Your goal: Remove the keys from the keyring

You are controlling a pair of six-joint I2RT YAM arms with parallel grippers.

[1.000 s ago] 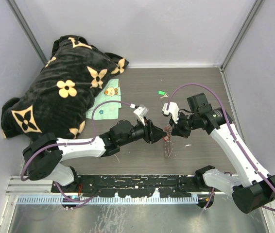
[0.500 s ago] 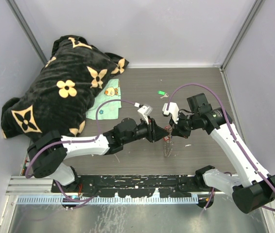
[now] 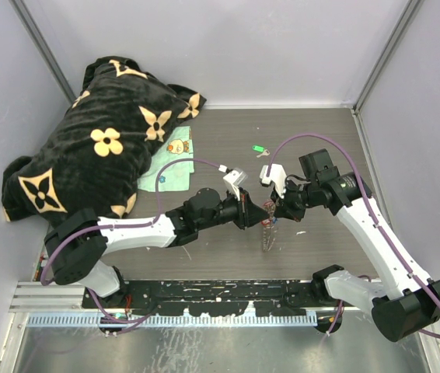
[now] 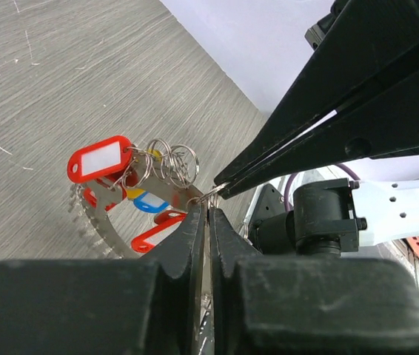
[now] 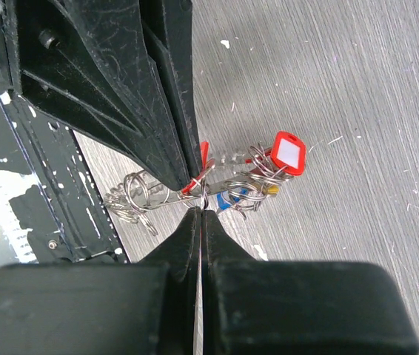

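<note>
So the left gripper [image 4: 208,211] has its jaws clamped on the toothed grey metal keyring [image 4: 109,225]. The right gripper [image 5: 200,214] has its jaws pinched together on a thin wire loop [image 4: 209,192] by the small silver keys with red tags [image 4: 100,157].

Soft, even overhead light is filling all three views.
From above, the table [image 3: 228,132] is showing only faint shadows under the arms [image 3: 142,229], and the dark blanket [image 3: 96,148] at ten o'clock is losing its folds to black. In the left wrist view the left fingers [image 4: 158,296] at six o'clock are blurring and the wall [image 4: 239,44] at one o'clock is washing out, while the red tag [image 4: 100,158] is reading sharp and the keyring [image 4: 117,211] is glinting. The right fingers [image 5: 269,310] are blurring likewise.
</note>
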